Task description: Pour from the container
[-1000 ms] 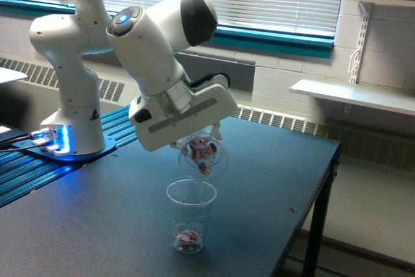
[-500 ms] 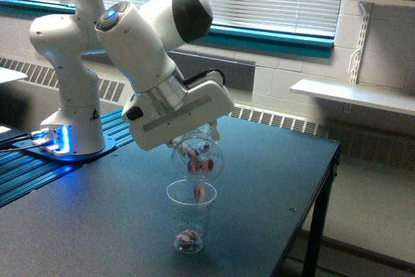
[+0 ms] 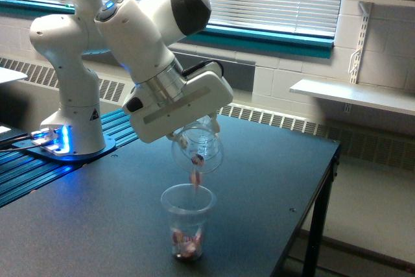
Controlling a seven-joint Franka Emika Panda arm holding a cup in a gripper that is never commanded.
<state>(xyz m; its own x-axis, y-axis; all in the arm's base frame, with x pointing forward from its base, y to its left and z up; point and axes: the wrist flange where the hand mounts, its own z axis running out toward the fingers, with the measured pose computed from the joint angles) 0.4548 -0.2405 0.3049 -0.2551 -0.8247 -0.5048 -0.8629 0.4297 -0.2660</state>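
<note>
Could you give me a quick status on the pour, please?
Claw shut on small cup, tipped over. Bits falling into tall cup on table. Nothing in the way.

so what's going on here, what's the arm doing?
The Panda arm is mid-pour. Its gripper holds the small rounded clear cup tipped over, above a tapered clear cup standing upright on the dark table. Reddish-brown and pale bits are falling from the tipped cup into the tapered one, which already has a small pile at its bottom. Only a few bits look left in the held cup. The jaws themselves are mostly hidden behind the cup.
</note>
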